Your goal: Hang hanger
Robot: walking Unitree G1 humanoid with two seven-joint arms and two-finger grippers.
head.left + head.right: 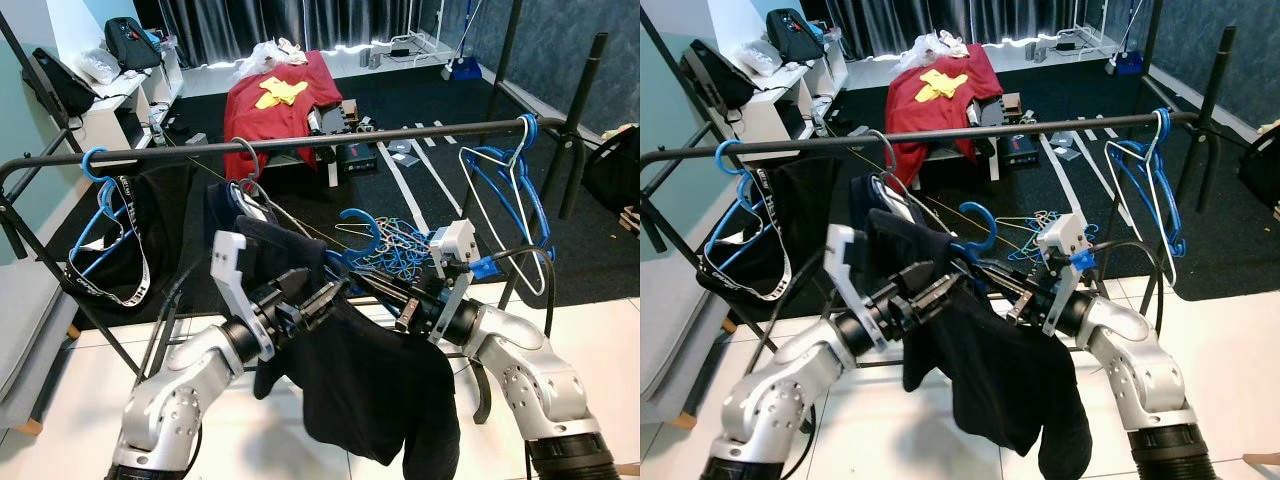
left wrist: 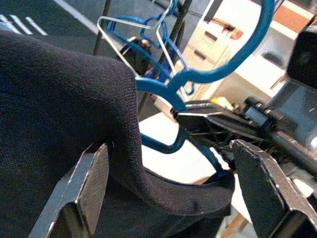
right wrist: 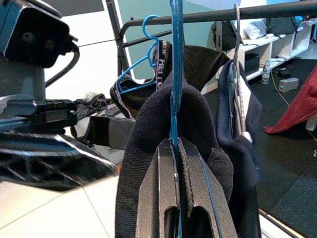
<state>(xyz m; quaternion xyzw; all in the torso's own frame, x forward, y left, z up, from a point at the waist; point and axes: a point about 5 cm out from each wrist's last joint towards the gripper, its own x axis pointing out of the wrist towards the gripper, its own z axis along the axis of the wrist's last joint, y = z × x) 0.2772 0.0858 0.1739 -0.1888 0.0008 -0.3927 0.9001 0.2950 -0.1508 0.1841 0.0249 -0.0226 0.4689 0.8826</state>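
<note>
2 silver arms meet low over a white tiled floor (image 1: 600, 330), which gives way to dark carpet (image 1: 420, 100) past the black clothes rail (image 1: 300, 145). Between them hangs a blue hanger (image 1: 355, 240) draped with a dark garment (image 1: 370, 390), below the rail and not hooked on it. The right end effector (image 1: 1012, 296) is clenched on the hanger's blue wire just under the hook; in the right wrist view its 2 fingers press together on the wire. The left end effector (image 1: 318, 298) has its fingers spread, 1 finger (image 2: 81, 193) against the garment's shoulder fold; whether it pinches the cloth is hard to tell. The garment hides the hanger's lower bar. On the rail hang a blue hanger with black clothing (image 1: 120, 240) at the left and bare hangers (image 1: 515, 190) at the right. Farther back, a red cloth (image 1: 280, 100) covers something low.
</note>
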